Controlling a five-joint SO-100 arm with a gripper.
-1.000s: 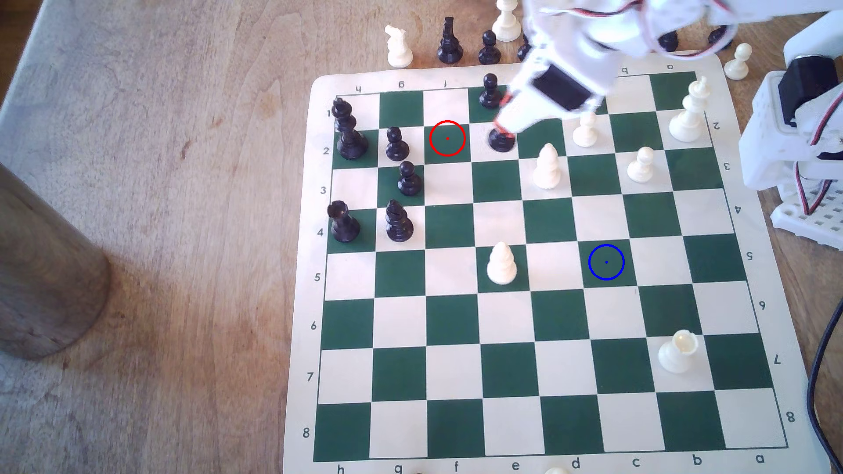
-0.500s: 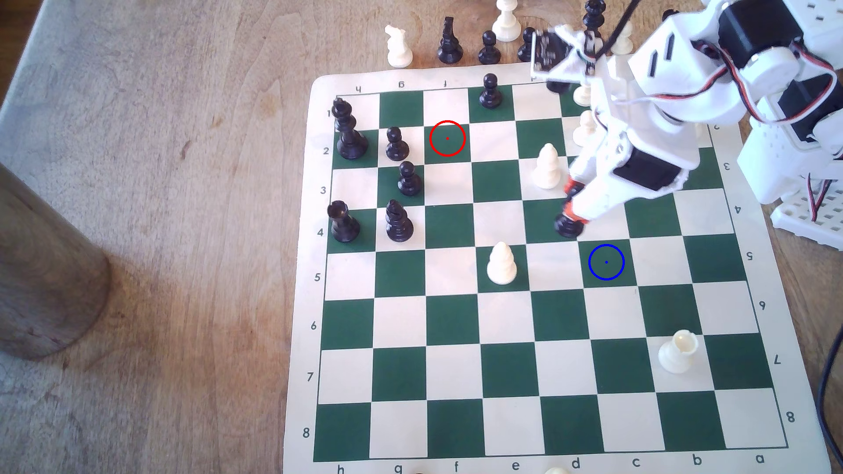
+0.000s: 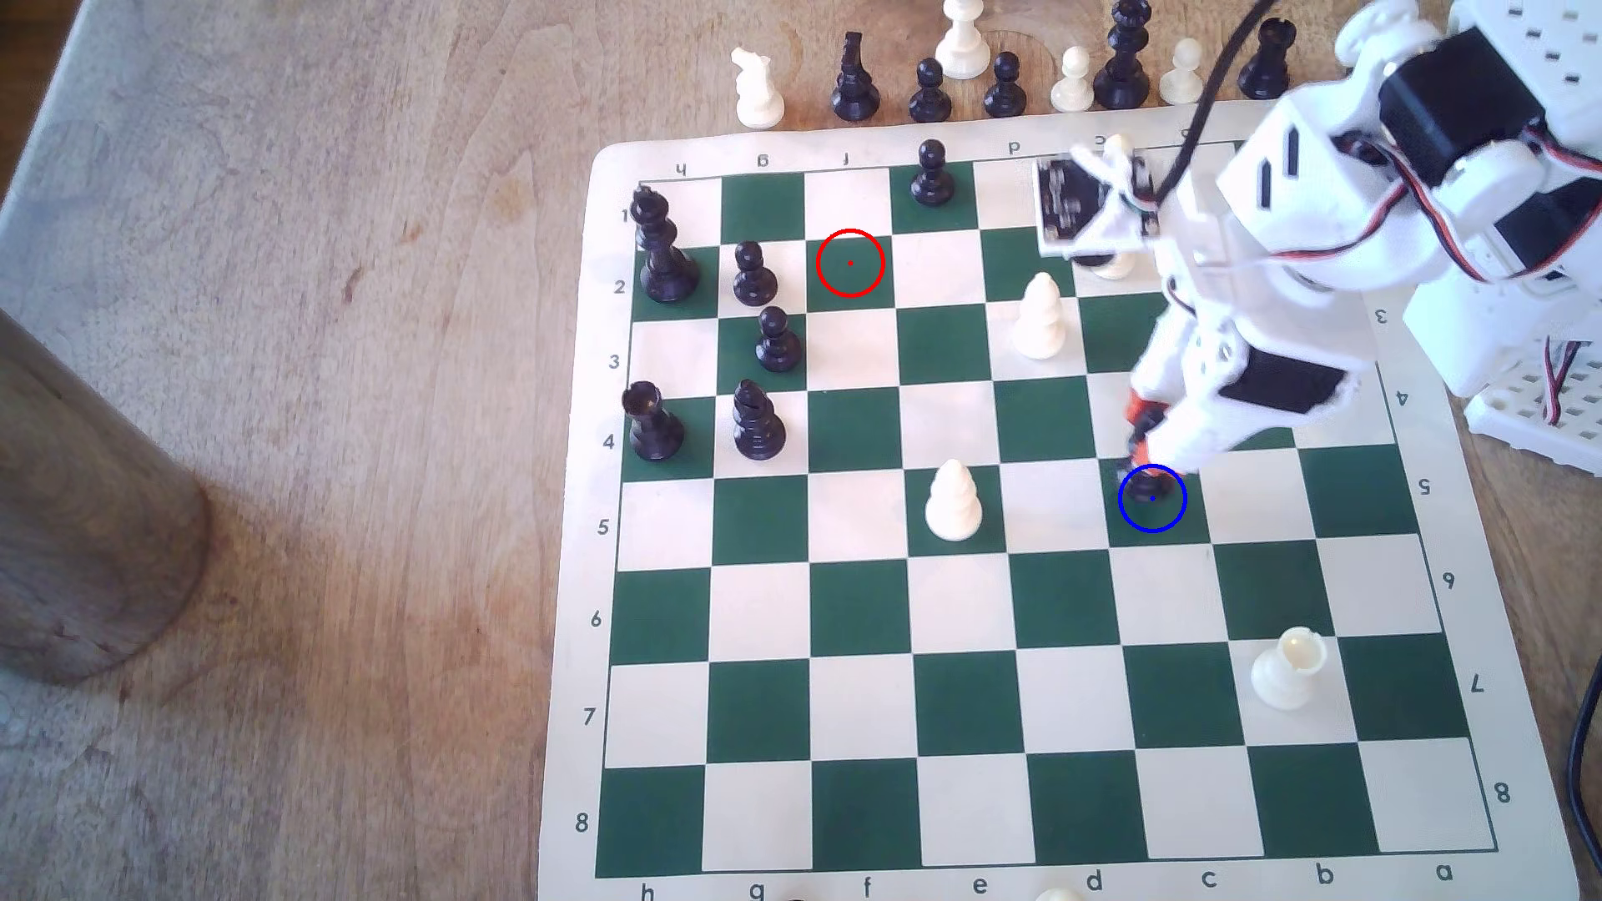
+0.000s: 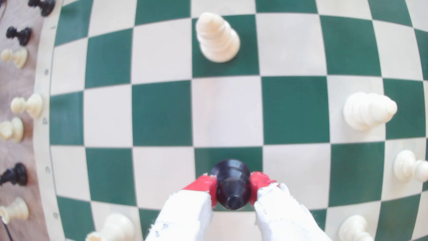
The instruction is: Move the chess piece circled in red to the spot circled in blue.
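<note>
Pincer (image 4: 234, 185) clamped on black bishop (image 4: 232, 183) — over blue-ringed square (image 3: 1162, 520), row 5, column c

Green-and-cream chessboard (image 3: 867, 606) on wooden table (image 3: 347, 433), white bishop (image 3: 953, 502), black king (image 3: 663, 251), white rook (image 3: 1289, 667)

The exterior view looks steeply down from above the chessboard (image 3: 1023, 606), from the row-8 edge, far enough back to take in the wooden table (image 3: 303, 433) at the exterior view's left and the arm's base at its right. The wrist view rides close behind the gripper (image 4: 234, 185), facing almost straight down, with fisheye bending. Both views share the green square under the black bishop (image 3: 1149, 485) (image 4: 232, 183) and two white bishops nearby.
</note>
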